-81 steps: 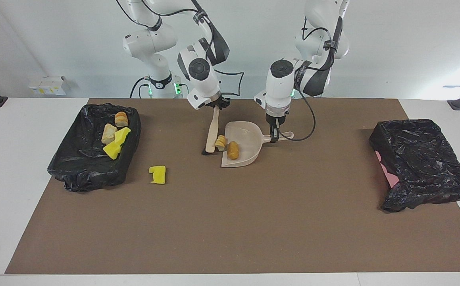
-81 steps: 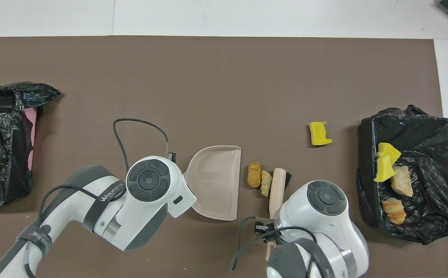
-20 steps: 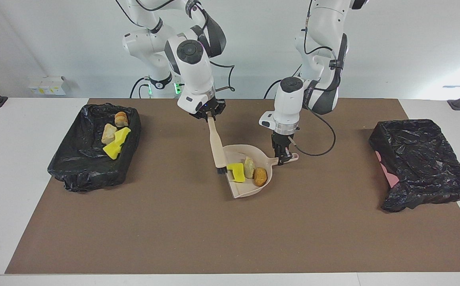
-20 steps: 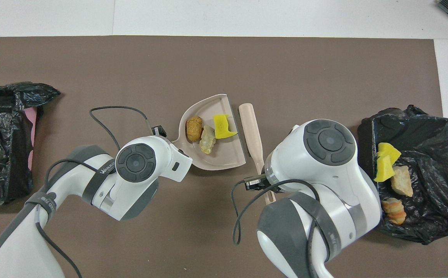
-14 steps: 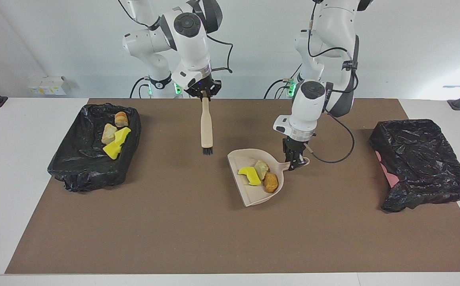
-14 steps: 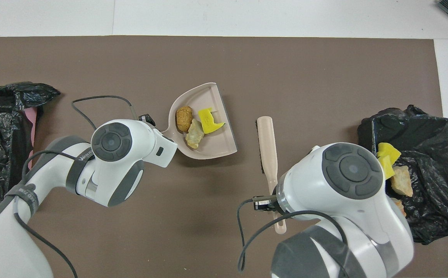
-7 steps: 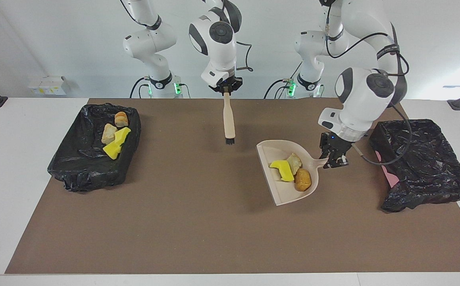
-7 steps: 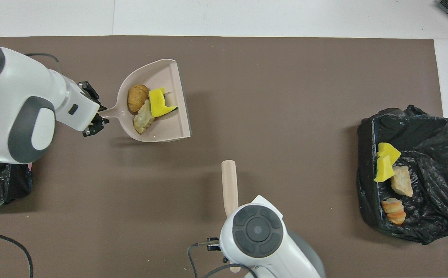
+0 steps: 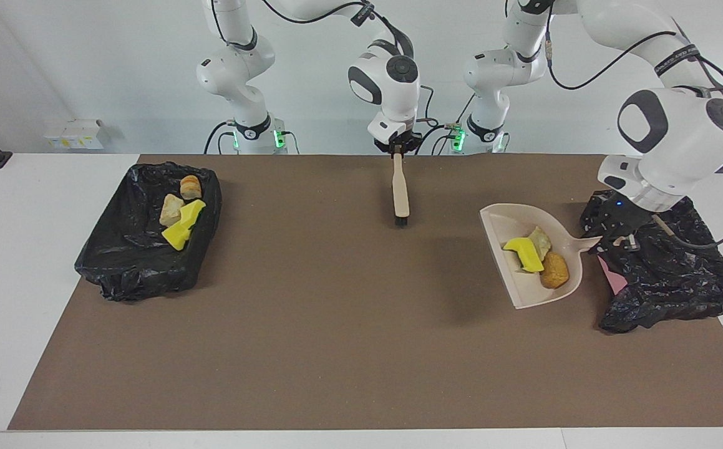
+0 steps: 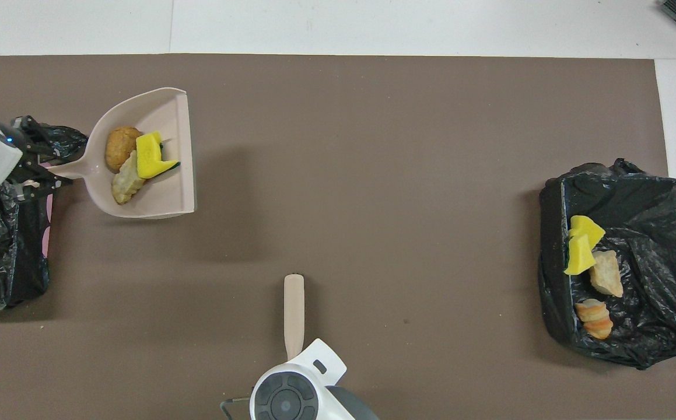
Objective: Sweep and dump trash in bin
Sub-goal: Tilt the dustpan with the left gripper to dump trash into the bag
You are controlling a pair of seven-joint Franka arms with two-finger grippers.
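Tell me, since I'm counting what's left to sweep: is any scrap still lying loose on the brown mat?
No: the overhead view shows three scraps in the dustpan and the rest in the bin, none on the mat.

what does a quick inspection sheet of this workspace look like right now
surface: brown mat on a white table.
job's things: dustpan held raised beside the bin at the left arm's end, carrying three scraps; brush hanging bristles down; bin at the right arm's end holds four scraps.
clutter: nothing seen.
grippers: left gripper shut on the dustpan's handle; right gripper shut on the brush's handle.
cables: black cable looping off the left wrist over the bin.
surroundings: white wall, small white box at the table's edge.
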